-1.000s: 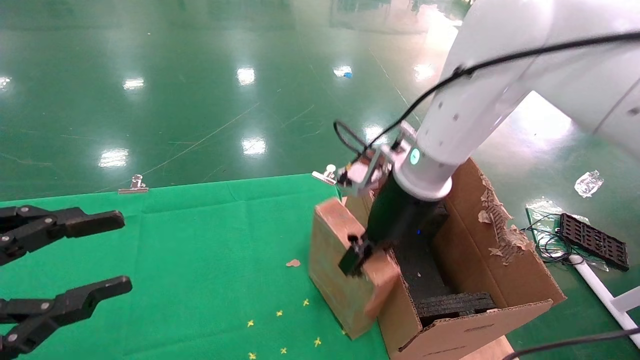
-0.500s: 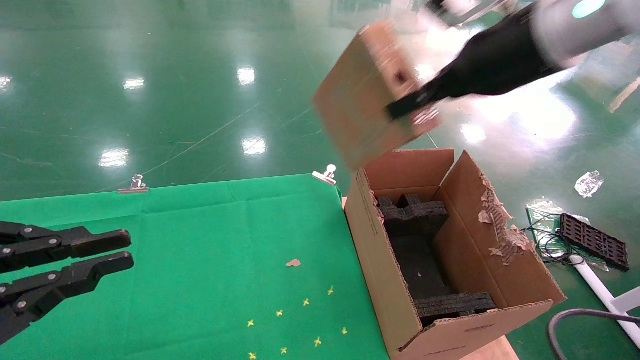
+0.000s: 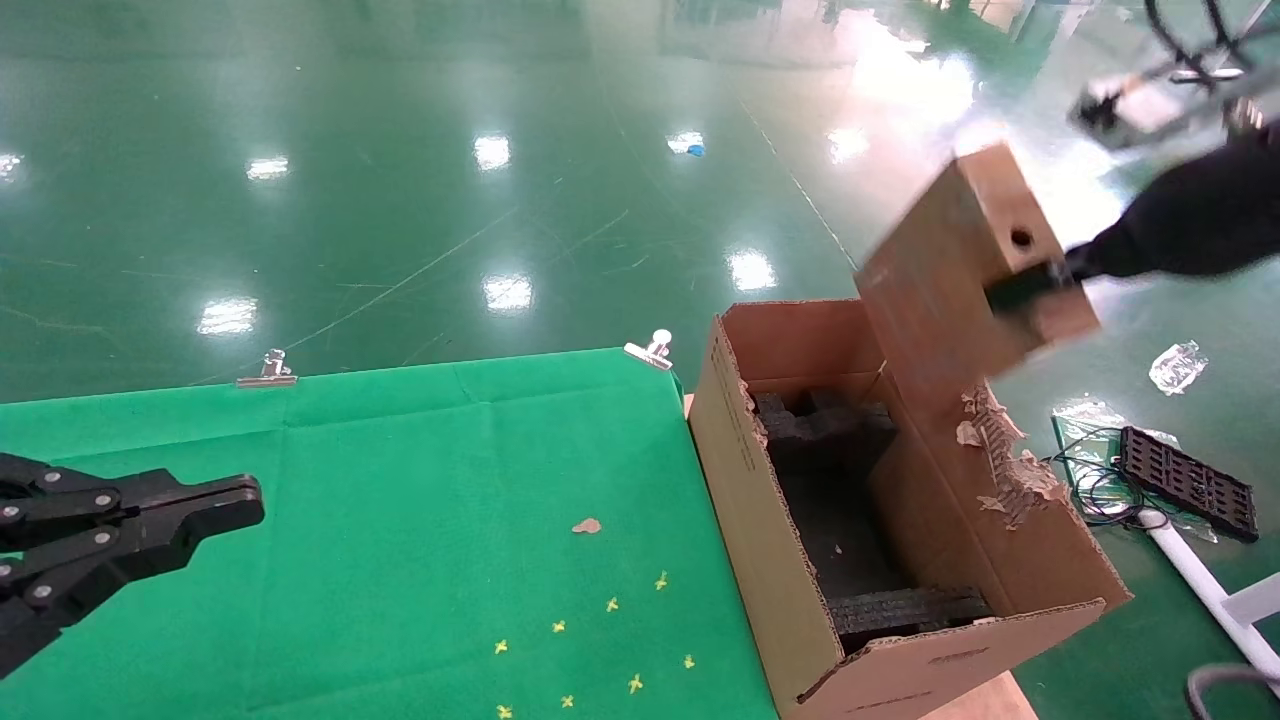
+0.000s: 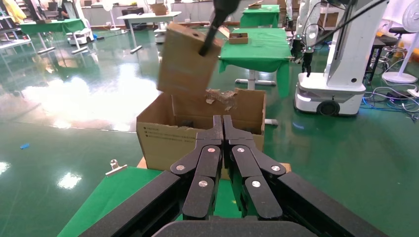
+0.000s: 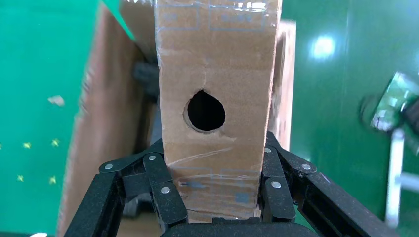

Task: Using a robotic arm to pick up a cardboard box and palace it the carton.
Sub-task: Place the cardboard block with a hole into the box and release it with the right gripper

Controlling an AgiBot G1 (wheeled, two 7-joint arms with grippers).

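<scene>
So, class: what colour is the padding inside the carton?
Black foam padding inside the carton, clearest in the head view.

Glossy taped cardboard box, corrugated carton, torn edge

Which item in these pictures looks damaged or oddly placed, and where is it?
The carton has a torn, ragged right flap with peeled paper layers. The cardboard box hangs tilted above that flap, gripped by the right hand. A cardboard scrap lies on the green cloth.

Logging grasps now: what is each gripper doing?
Left gripper: shut, empty, over the green cloth.
Right gripper: shut on the cardboard box, above the carton.
</scene>
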